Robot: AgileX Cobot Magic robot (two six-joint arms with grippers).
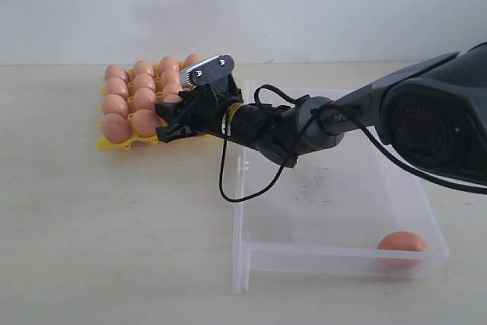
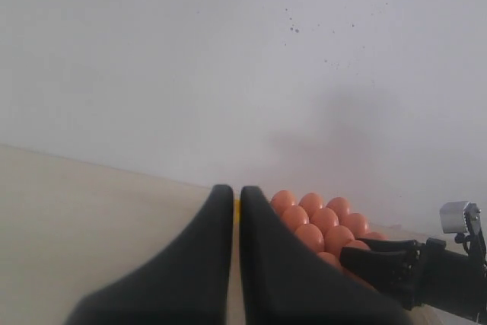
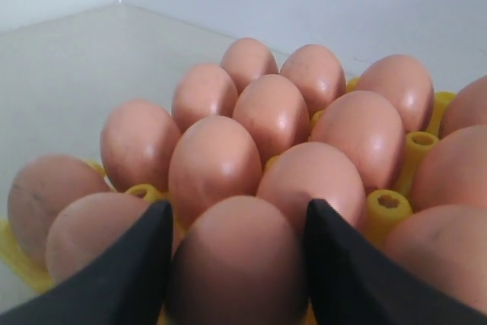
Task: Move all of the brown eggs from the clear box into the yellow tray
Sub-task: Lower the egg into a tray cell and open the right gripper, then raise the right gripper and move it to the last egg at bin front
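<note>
Brown egg (image 3: 236, 272) between right gripper (image 3: 237, 205) fingers, wrist view only; left gripper (image 2: 234, 189) clenched; lone egg (image 1: 401, 242) in clear box (image 1: 304, 258), exterior only

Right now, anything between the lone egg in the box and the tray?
Yes. The right arm stretches across that line from the box to the tray, with the right pincer part open around another egg over the tray. The lone egg must also clear the box's low wall. Nothing else visible stands between.
</note>
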